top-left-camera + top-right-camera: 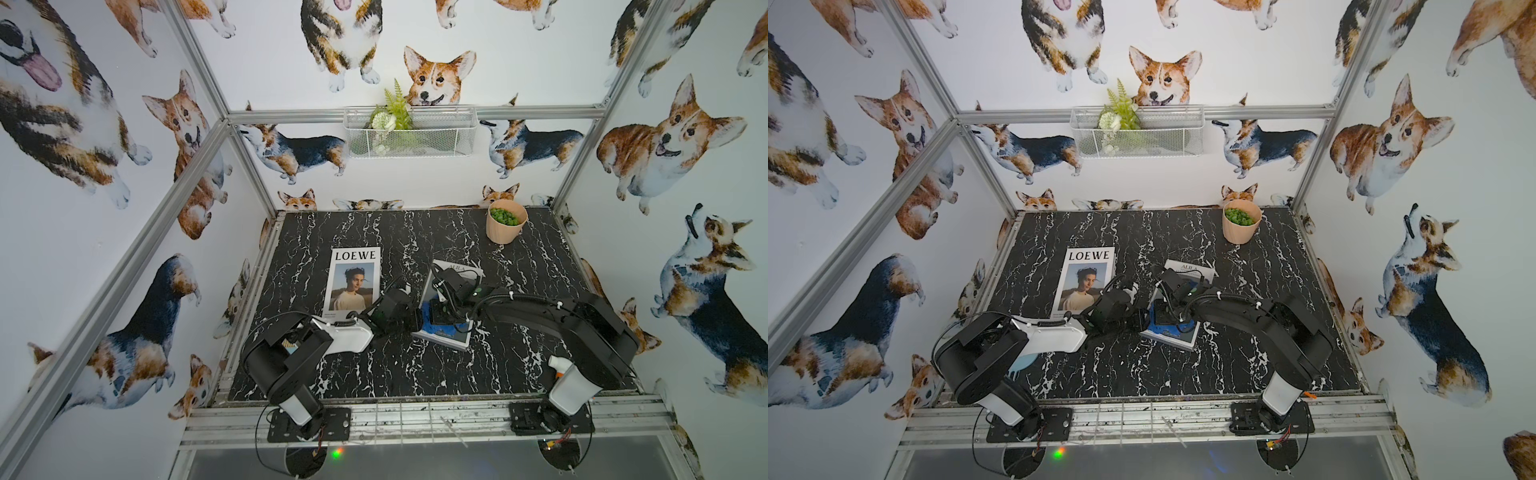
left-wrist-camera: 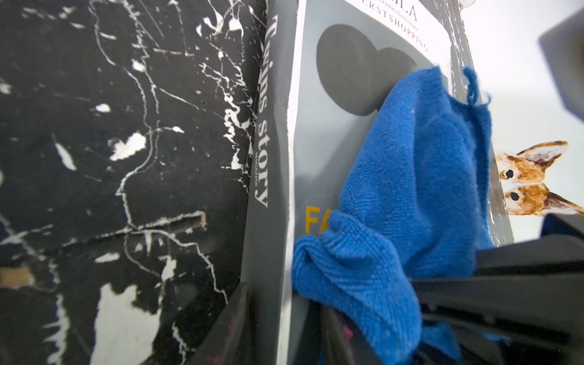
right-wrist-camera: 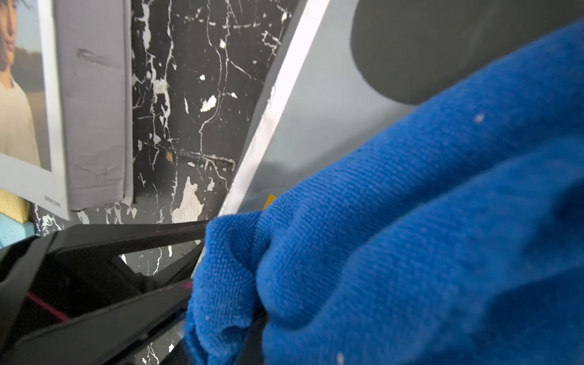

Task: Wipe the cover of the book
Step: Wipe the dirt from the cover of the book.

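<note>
There's the book [image 1: 461, 269] on the worktop [image 1: 415, 374], just right of the LOEWE magazine [image 1: 353, 282]. The left fingers [image 3: 126, 234] were pinched shut on its spine edge, steadying it. The right fingers [image 2: 505, 284] were clamped on the blue cloth [image 2: 410, 189], pressed to the cover. Wiping looked under way. Next up, a firm sweep across the cover, away from the magazine.

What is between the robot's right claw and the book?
A blue cloth. The right gripper pinches it, and it lies on the grey cover of the book. The left wrist view shows this best.
</note>
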### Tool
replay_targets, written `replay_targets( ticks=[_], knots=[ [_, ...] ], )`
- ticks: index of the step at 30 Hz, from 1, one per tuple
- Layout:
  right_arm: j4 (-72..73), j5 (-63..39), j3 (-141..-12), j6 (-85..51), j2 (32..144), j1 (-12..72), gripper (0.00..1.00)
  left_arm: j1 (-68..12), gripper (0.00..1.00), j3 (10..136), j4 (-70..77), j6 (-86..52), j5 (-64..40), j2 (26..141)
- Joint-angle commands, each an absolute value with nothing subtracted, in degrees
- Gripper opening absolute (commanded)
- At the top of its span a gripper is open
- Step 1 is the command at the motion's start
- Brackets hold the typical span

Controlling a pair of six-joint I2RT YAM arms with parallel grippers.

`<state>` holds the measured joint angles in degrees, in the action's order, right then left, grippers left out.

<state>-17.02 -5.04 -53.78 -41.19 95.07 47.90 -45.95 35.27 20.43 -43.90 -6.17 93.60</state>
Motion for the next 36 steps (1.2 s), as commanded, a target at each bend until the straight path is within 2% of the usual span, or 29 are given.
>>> replay_targets(
  ticks=[1, 9, 17, 24, 30, 36],
  knots=[
    [-32.3, -4.8, -49.1, -42.2, 93.3, 48.4, 0.0, -46.3, 0.39, 34.7, 8.0, -43.0, -6.6, 94.1],
    [-39.1, 0.0, -41.8, -43.5, 77.3, 45.4, 0.0, -46.3, 0.39, 34.6, 7.3, -42.6, -6.2, 94.0],
    [-40.8, 0.6, -39.3, -45.4, 70.8, 45.0, 0.0, -46.3, 0.39, 34.7, 7.2, -42.6, -6.2, 93.8],
    [-34.3, -3.8, -43.3, -45.5, 77.5, 45.1, 0.0, -46.3, 0.39, 35.0, 6.9, -42.6, -6.2, 93.3],
    [-32.8, -3.6, -53.4, -42.4, 89.5, 44.8, 0.0, -46.3, 0.39, 35.2, 6.4, -42.6, -6.2, 93.0],
    [-33.4, -3.5, -55.5, -39.9, 92.7, 40.6, 0.0, -46.3, 0.39, 34.6, 5.9, -42.6, -5.8, 92.1]
  ],
)
